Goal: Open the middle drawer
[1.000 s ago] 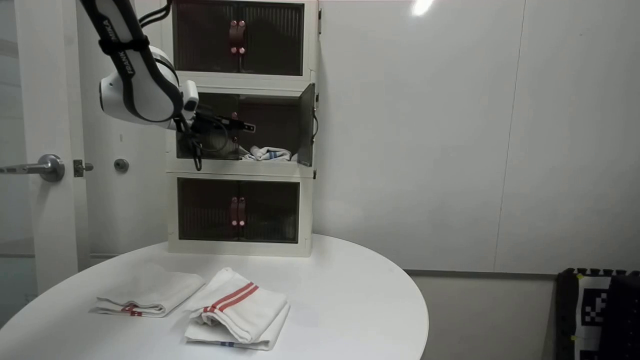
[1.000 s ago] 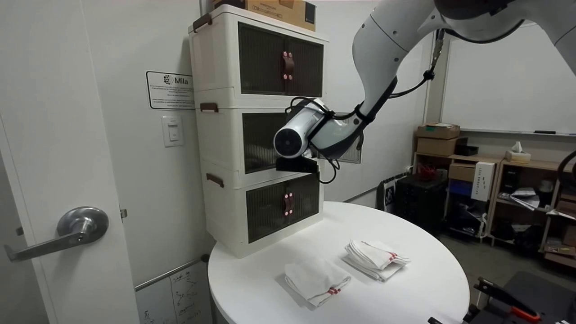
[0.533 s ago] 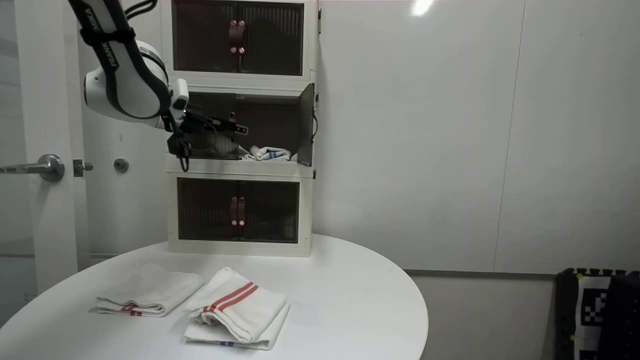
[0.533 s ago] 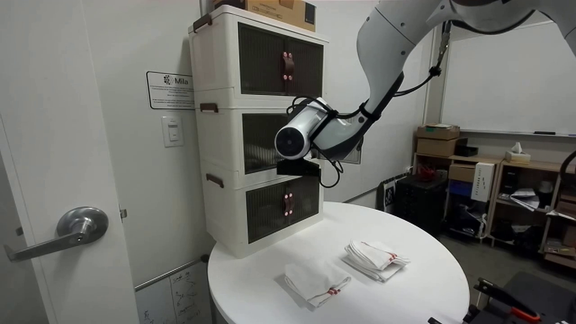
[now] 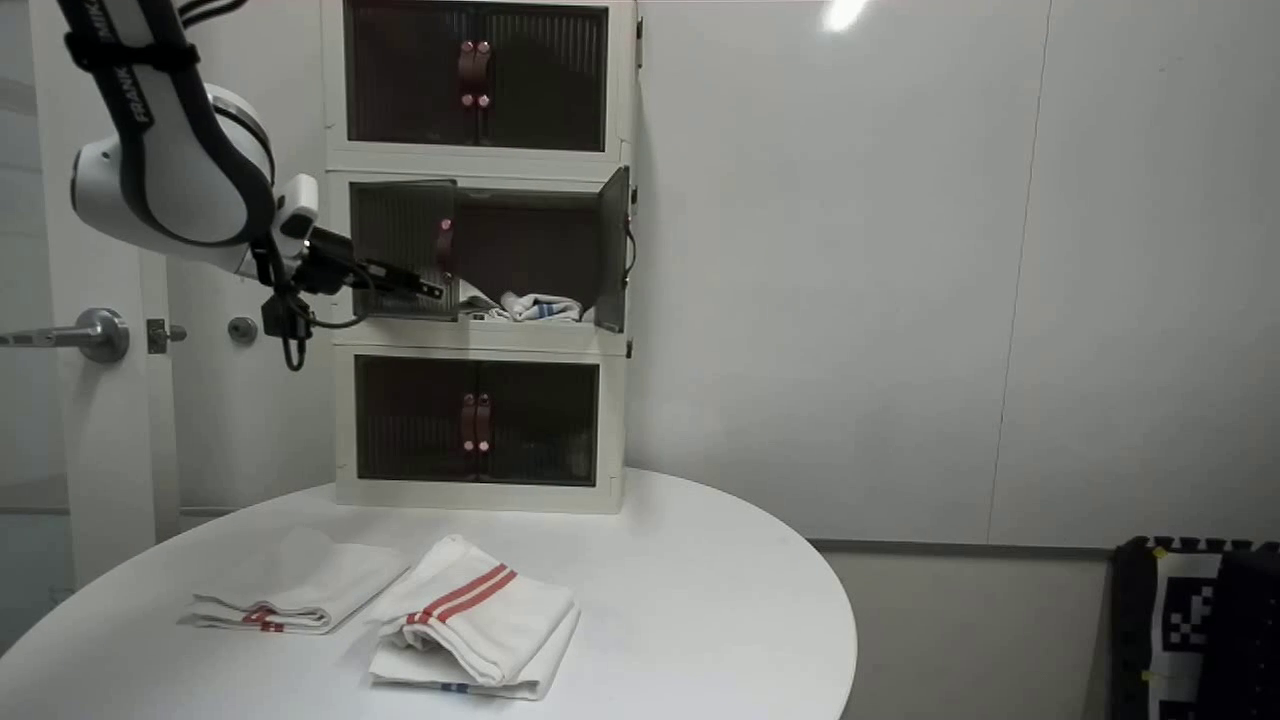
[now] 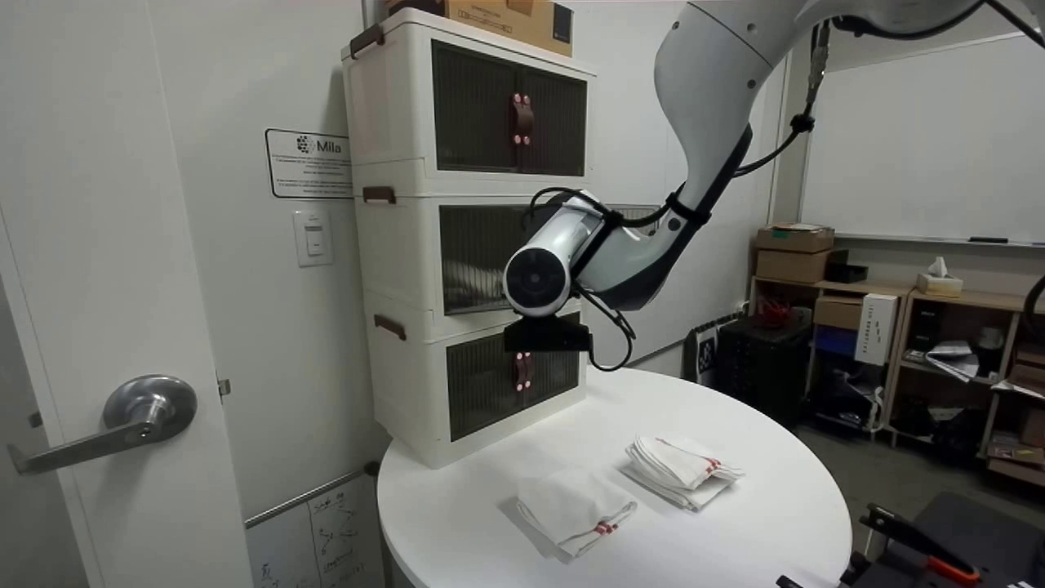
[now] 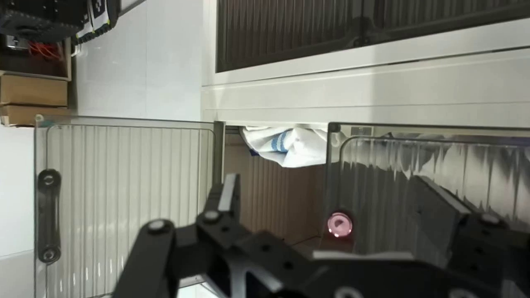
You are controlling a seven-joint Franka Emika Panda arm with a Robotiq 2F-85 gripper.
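Observation:
The middle compartment of the white cabinet has two dark ribbed doors. Its door on the wall side [image 5: 614, 250] stands wide open; it also shows in the wrist view [image 7: 128, 198]. The door nearer the arm [image 5: 395, 225] is ajar, its free edge swung outward; it shows in the wrist view [image 7: 372, 207] too. That door's handle [image 5: 445, 240] has a pink stud [image 7: 339, 224] between my fingers in the wrist view. My gripper [image 7: 333, 198] is open, the fingers far apart. In an exterior view the gripper [image 5: 405, 283] is in front of the ajar door. I cannot tell whether it touches the door.
White cloths with blue stripes [image 5: 542, 307] lie inside the middle compartment. The upper compartment [image 5: 540, 75] and lower compartment [image 5: 540, 425] are closed. Folded white towels [image 5: 480, 610] [image 6: 575, 510] lie on the round white table [image 5: 720, 600]. A room door with a lever handle [image 6: 151, 408] stands beside the cabinet.
My gripper has moved left and slightly down in an exterior view, away from the compartment's middle. The door nearer the arm has swung outward, and more of the inside shows. The towels have not moved.

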